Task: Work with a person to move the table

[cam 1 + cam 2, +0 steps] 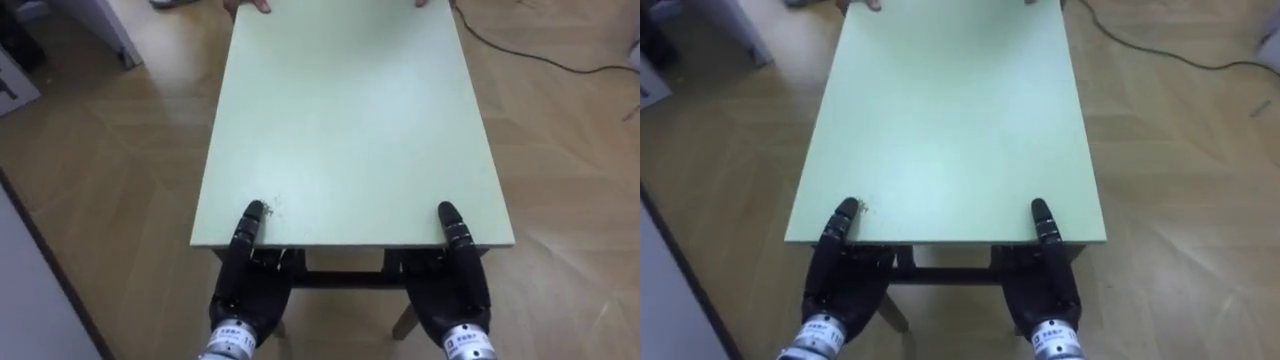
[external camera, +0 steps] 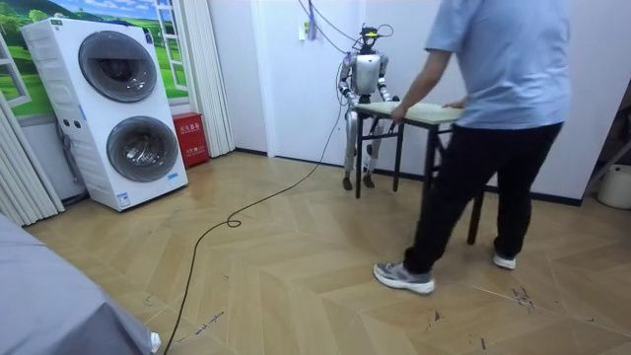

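Left eye view: you are looking at the pale green rectangular table with dark legs (image 1: 350, 120), which is running lengthwise away from the robot over the herringbone wooden floor (image 1: 120, 150). The left hand (image 1: 243, 285) is gripping the near edge, with its thumb lying on top and the rest underneath. The right hand (image 1: 457, 285) is gripping it the same way. A person's hand (image 1: 248, 5) is holding the far edge.

Room view: the person (image 2: 498, 89) is leaning over the table, facing the robot.

Right eye view: you are seeing the same two grips.
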